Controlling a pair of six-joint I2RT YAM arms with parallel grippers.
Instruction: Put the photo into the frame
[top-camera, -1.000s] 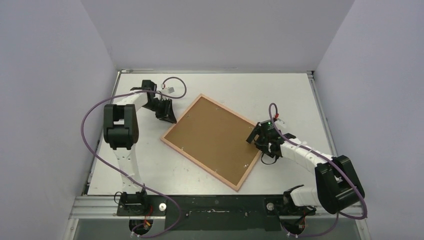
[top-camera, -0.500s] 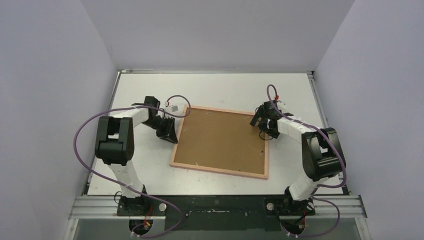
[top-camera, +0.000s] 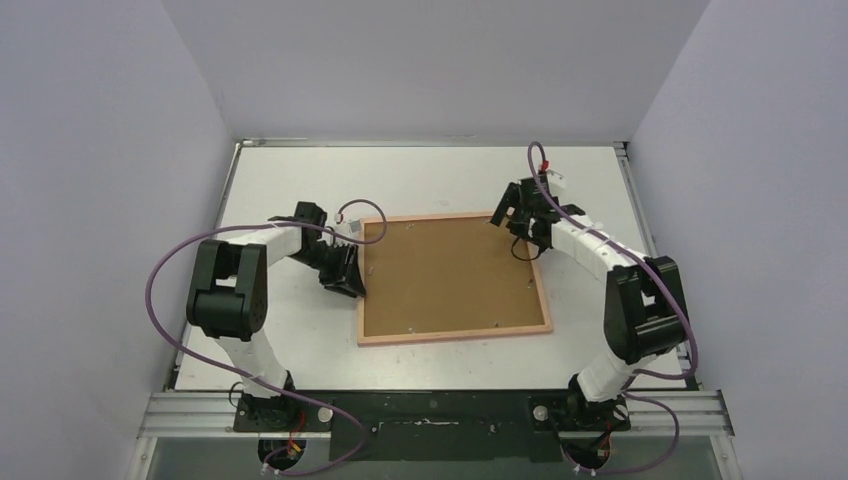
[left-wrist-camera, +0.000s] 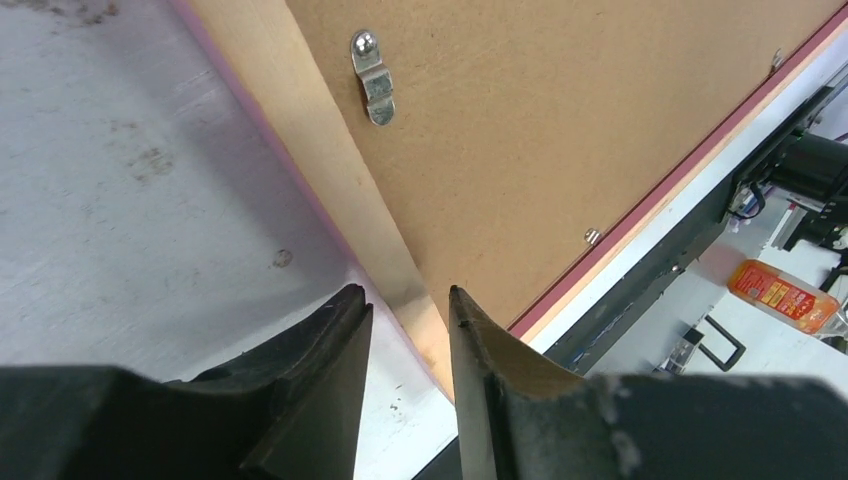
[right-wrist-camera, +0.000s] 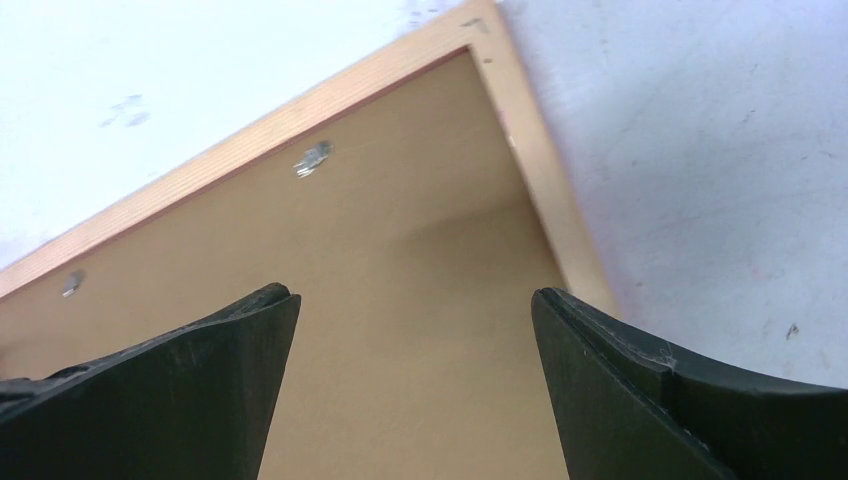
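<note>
Since the thin pink rectangular picture frame (top-camera: 455, 334) lies face down on the white table (top-camera: 420, 180), with the plain brown backing board (top-camera: 450, 270) filling its back, the landscape photo shows in no view. Whether it sits under the board I can't tell. A small metal turn clip (left-wrist-camera: 372, 78) sits on the board by the left rail, with others along the edges. They're too small to say if they're turned home.

Left gripper (top-camera: 350, 282) is at the frame's left rail, jaws only a narrow gap apart, and the pale rail runs into that gap. Whether it's pinching the rail or just clear of it, can't tell. Right gripper (top-camera: 517, 215) hangs over the far right corner, jaws wide, holding nothing, apparently not touching.

Risks, as I judge them:
- **Left arm pulling away:** if the left jaws have the rail pinched, the frame drags or tips up off the table. A loose board could then slide out with the print.
- **Right fingers coming down:** if they land on the board by that corner, they could push it skew or snag a clip.
</note>
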